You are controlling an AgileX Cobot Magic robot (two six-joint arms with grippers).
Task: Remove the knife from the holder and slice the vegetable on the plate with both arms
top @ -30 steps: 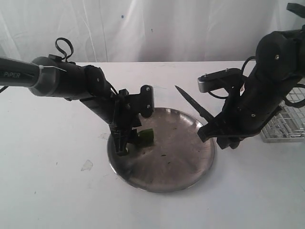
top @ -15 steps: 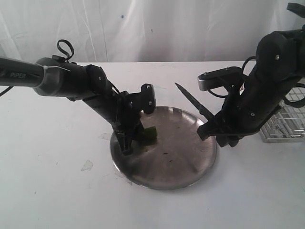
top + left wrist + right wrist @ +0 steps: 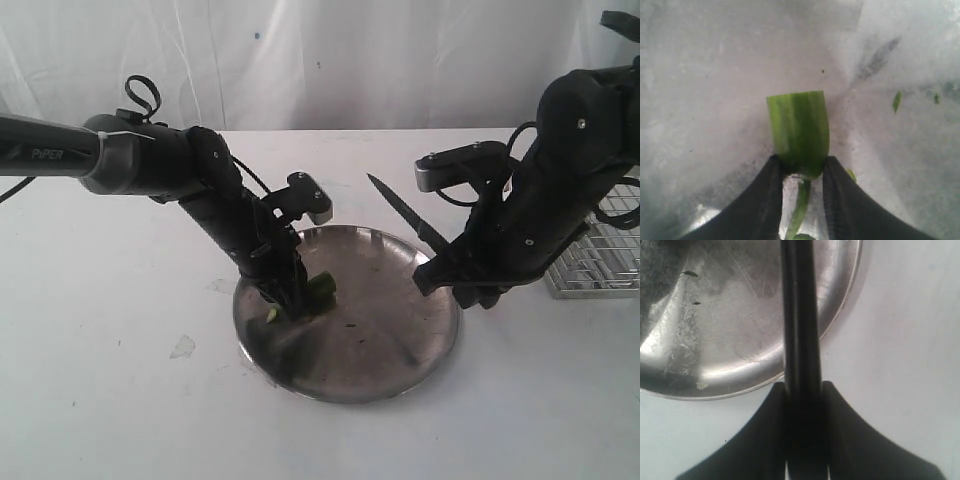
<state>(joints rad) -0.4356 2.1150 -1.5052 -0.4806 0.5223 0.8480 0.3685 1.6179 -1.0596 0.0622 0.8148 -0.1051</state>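
The green vegetable point(image 3: 320, 292) point(image 3: 799, 128) lies on the left part of the steel plate point(image 3: 390, 350) point(image 3: 740, 340). My left gripper point(image 3: 290, 300) point(image 3: 801, 167) is shut on its stem end, and the thin stem runs back between the fingers. My right gripper point(image 3: 440, 275) point(image 3: 802, 390) is shut on the knife point(image 3: 405, 217) point(image 3: 799, 315). Its dark blade slants up and to the left above the plate's right rim, point toward the back. The knife stands apart from the vegetable.
The wire-grid holder point(image 3: 600, 255) stands at the right edge, partly behind the right arm. Tiny green scraps point(image 3: 896, 101) lie on the plate. A small clear scrap point(image 3: 182, 347) lies on the white table left of the plate.
My left gripper has dragged the vegetable rightward toward the plate's middle and the plate shifted slightly right. The right arm and knife have hardly moved.
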